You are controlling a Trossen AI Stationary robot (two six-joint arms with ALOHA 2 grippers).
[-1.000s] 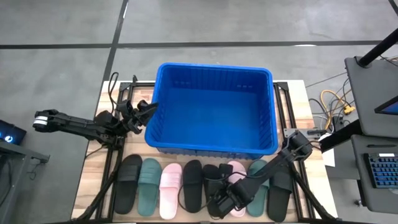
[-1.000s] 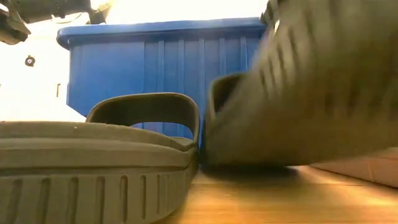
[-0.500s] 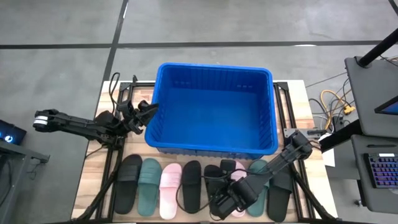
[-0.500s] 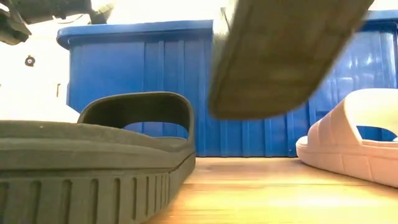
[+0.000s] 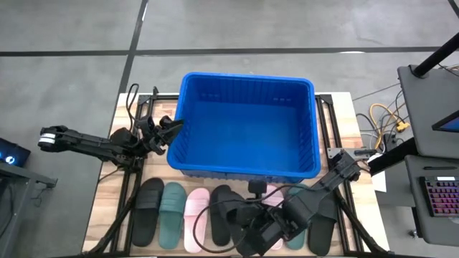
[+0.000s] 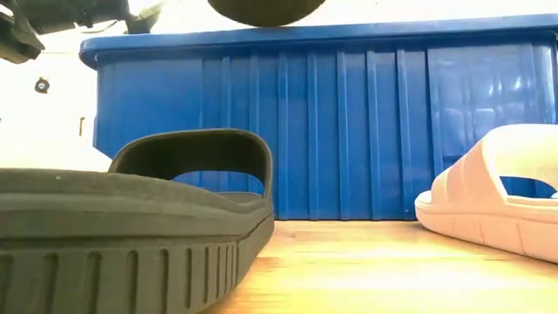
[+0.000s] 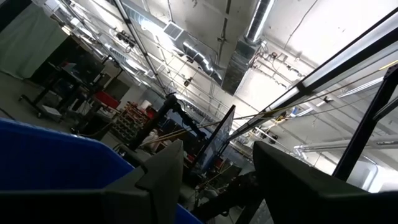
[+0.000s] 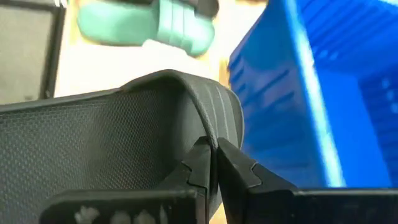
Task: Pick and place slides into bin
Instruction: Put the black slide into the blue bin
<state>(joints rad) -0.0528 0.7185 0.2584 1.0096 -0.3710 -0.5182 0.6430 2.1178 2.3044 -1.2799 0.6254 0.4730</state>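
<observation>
The blue bin [image 5: 244, 125] stands in the middle of the table. In front of it several slides lie in a row on their soles: black [image 5: 147, 211], green [image 5: 172, 211], pink [image 5: 195, 222] and black [image 5: 221, 215] ones. My right gripper [image 5: 247, 213] is shut on another black slide [image 5: 253, 189], held up over the row. Only that slide's lowest edge [image 6: 261, 9] shows in the low view. My left gripper [image 5: 168, 129] waits open beside the bin's left rim, with nothing between its fingers [image 7: 163, 177]. My right gripper pinches the black slide's wide strap at its edge [image 8: 208, 127] between its two fingers [image 8: 199, 165]. The fingers slant down from the table's near right side. The slide is lifted clear of the table and of the other slides, tilted, its footbed [image 8: 93, 137] beside the fingers.
A pink slide [image 6: 488, 196] and a green one [image 5: 295, 195] lie under and beside my right arm, a black one [image 5: 323, 229] at the row's right end. The bin's near wall [image 6: 349, 122] rises just behind the row. Cables lie along the table's left side [image 5: 133, 107].
My right gripper has risen straight up, staying shut on the black slide. The slide, first tilted with its lower end near the table, now hangs clear above the row, and the pink slide behind it has come into sight in the low view.
</observation>
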